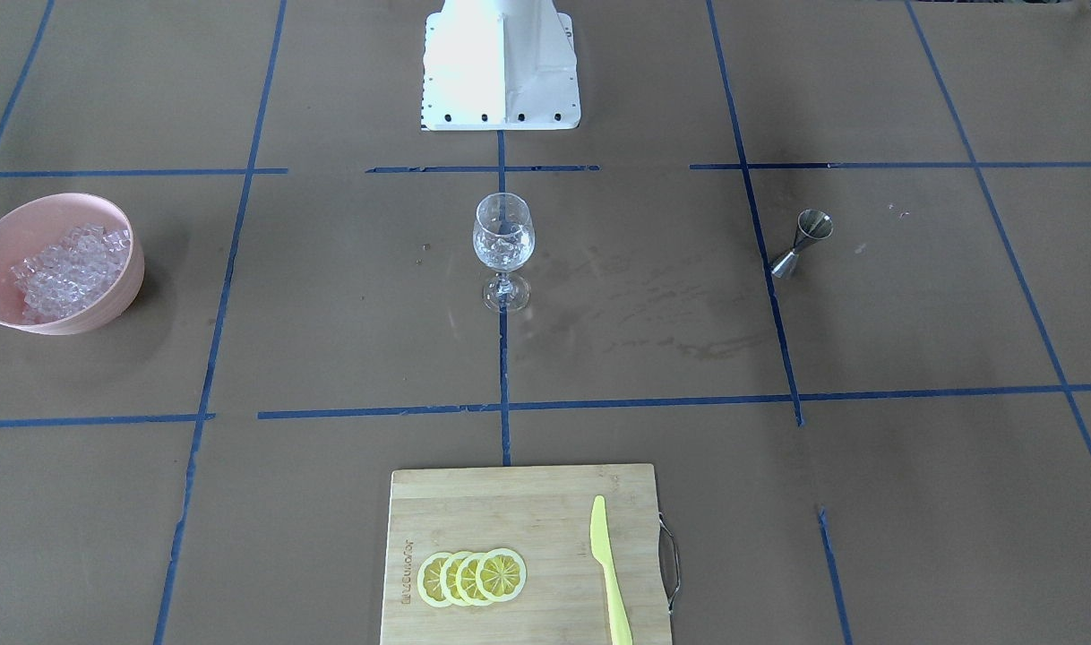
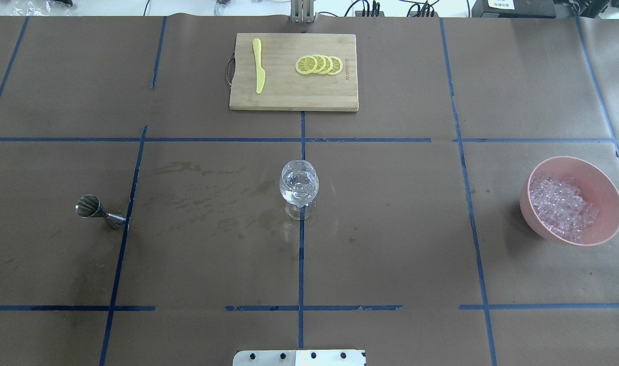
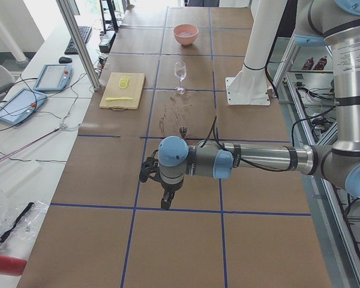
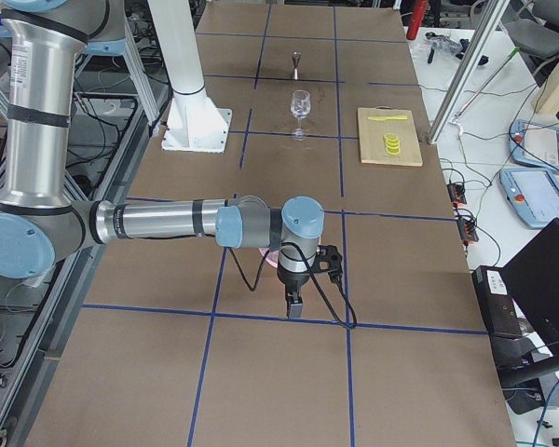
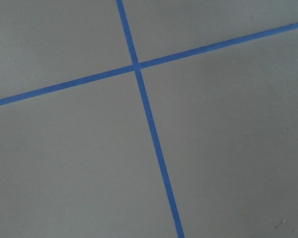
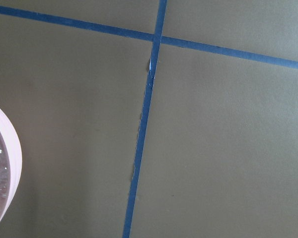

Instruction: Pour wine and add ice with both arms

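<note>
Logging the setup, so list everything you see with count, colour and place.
wine glass: one, clear, table centre
bowl: one, pink, robot's right side
ice: many cubes, clear, in the bowl
jigger: one, steel, robot's left side
cutting board: one, wooden, far edge
lemon slices: four, yellow, on the board
knife: one, yellow, on the board
base: one, white, near edge
arms: two, grey-silver, over the table's ends
pincers: two, black, pointing down, state unclear

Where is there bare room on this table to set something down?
Wide bare table between the jigger and the wine glass, and between the wine glass and the pink bowl. The strip between glass and cutting board is also free. The board is the crowded spot, with lemon slices and a knife.
</note>
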Robot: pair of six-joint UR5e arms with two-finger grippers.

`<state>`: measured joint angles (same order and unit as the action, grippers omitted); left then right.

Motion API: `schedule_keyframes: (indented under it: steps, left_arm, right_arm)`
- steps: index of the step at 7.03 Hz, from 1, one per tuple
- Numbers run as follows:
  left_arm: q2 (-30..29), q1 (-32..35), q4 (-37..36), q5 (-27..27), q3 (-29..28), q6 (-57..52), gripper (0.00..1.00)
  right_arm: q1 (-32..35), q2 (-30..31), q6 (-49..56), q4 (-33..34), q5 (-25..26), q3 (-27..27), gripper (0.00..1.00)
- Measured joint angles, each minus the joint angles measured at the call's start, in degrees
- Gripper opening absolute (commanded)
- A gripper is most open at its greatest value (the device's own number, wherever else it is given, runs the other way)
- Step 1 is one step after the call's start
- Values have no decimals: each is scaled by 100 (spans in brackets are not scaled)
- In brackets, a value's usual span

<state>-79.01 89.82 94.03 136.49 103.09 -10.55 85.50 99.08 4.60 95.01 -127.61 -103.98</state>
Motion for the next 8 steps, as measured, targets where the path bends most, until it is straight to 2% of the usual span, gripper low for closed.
schedule_keyframes:
  steps: [8]
  left_arm:
    - [21, 0, 403, -4, -95, 8, 100]
  right_arm:
    - [-1, -3, -3, 0, -147, 9, 100]
